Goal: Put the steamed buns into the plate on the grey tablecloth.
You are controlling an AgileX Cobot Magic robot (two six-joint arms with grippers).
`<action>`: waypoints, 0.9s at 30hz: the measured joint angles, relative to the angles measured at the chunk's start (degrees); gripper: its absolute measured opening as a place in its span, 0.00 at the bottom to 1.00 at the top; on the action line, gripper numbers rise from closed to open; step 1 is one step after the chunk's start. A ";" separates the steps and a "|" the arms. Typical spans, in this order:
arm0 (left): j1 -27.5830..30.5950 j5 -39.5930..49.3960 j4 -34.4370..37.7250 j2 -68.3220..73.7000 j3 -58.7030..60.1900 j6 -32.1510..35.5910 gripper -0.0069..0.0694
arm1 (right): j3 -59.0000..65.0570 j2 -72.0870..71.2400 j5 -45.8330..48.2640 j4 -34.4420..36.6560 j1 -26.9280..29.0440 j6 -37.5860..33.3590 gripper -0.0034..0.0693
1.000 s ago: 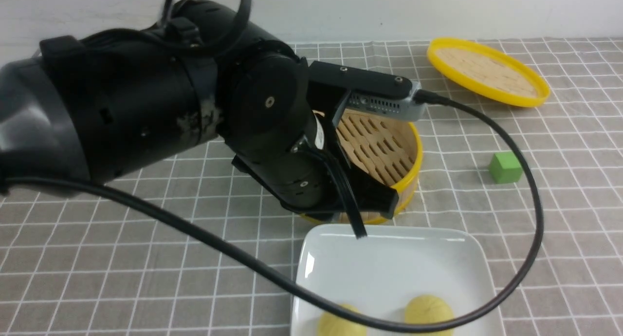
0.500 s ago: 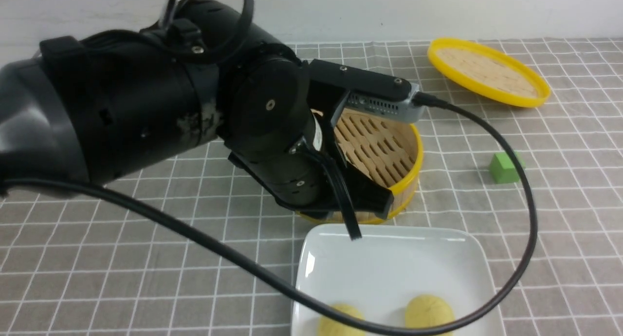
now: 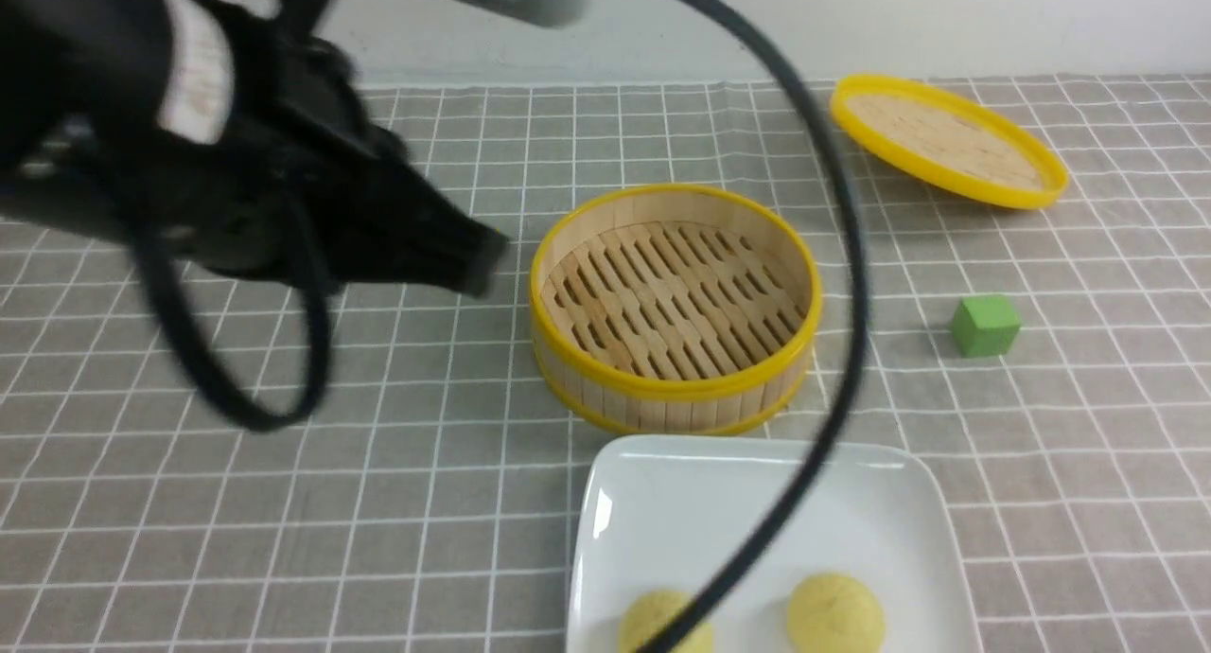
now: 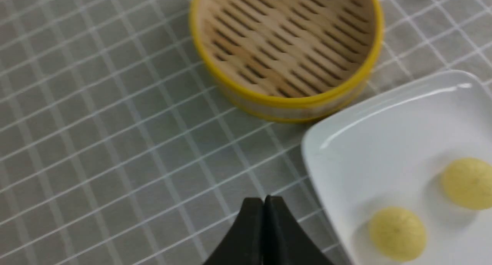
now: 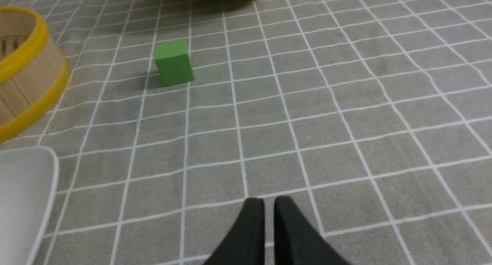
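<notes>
Both steamed buns (image 4: 397, 234) (image 4: 467, 183) sit in the plate (image 4: 384, 142); left fingers (image 4: 248, 234) clenched empty, right fingers (image 5: 250, 234) seemingly barely parted.

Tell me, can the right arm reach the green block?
Probably yes: only bare grey tablecloth lies between the right gripper and the green block, so nothing seems in its way.
</notes>
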State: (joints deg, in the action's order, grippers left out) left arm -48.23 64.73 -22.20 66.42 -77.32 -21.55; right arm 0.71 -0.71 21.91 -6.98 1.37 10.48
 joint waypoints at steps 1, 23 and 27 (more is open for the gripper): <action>0.00 4.03 -4.10 -3.85 1.36 -1.55 0.12 | 0.00 0.00 -0.12 -0.02 0.11 0.00 0.13; 0.00 -40.62 -8.41 -31.97 49.34 -28.77 0.12 | 0.05 0.00 -0.24 -0.38 0.18 0.00 0.16; 0.00 -39.21 -10.00 -31.97 49.34 -31.65 0.13 | 0.05 0.00 -0.24 -0.38 0.18 0.00 0.17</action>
State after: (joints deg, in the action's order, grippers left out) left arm -48.23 25.52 -32.19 34.45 -27.97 -53.21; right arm 0.76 -0.71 21.67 -7.37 1.55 10.48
